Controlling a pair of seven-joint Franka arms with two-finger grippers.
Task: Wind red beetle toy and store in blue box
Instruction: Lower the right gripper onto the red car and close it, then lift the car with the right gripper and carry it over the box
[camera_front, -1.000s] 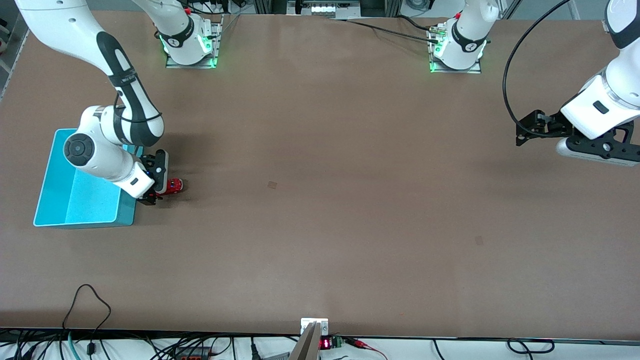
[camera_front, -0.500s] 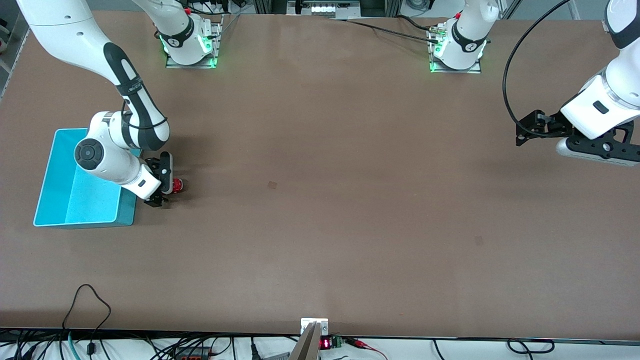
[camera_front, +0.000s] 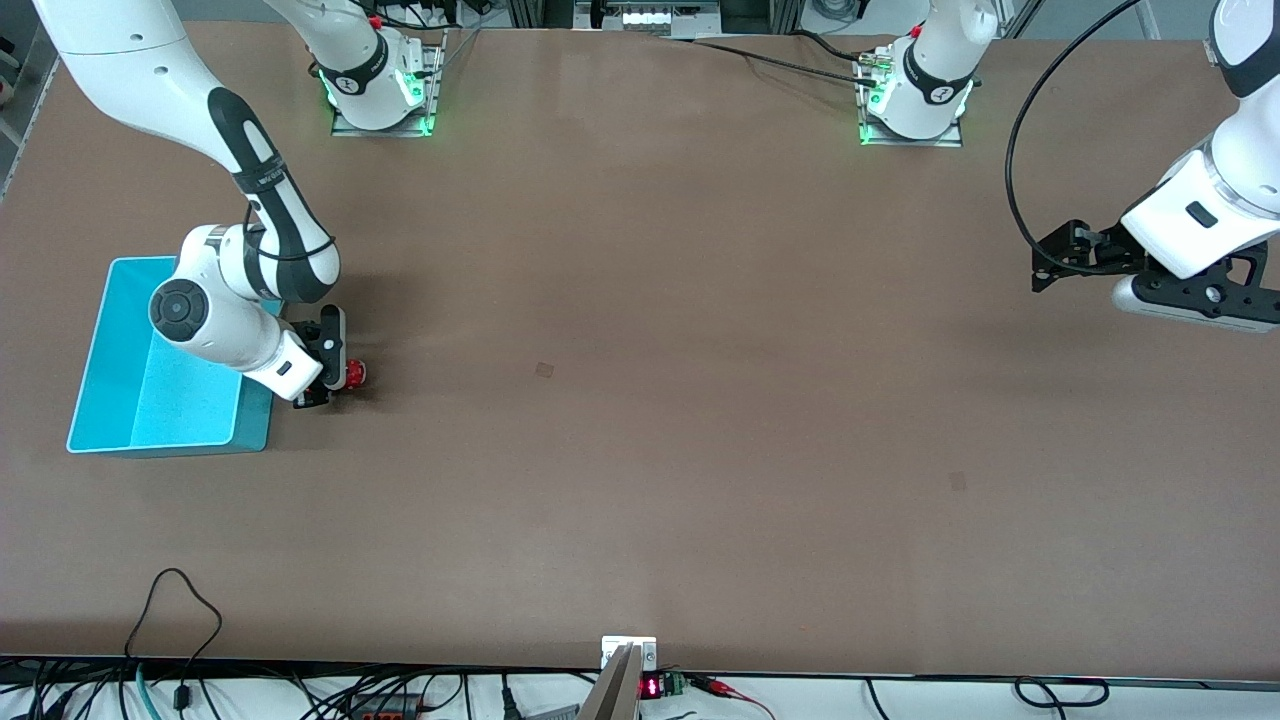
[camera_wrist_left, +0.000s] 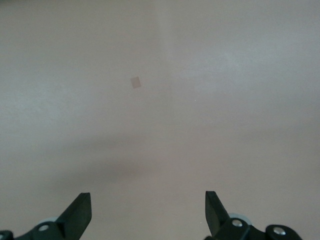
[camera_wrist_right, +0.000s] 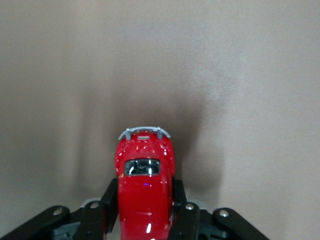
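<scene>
Readable text: almost none.
A small black electronic display module (camera_front: 650, 687) at the table's near edge is showing glowing red digits, too small to be made out.

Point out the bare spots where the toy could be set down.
The blue box floor is bare nearer the front camera, past the right arm. The table between the red beetle toy, held in the right gripper, and the waiting, open left gripper is bare. Crowded only at the box wall.

One red toy car (camera_wrist_right: 145, 187) pinched between the right gripper's (camera_front: 335, 375) jaws, one blue box (camera_front: 160, 400) beside those jaws, two grippers, left gripper (camera_wrist_left: 147, 212) jaws spread over bare table (camera_front: 640, 400)
</scene>
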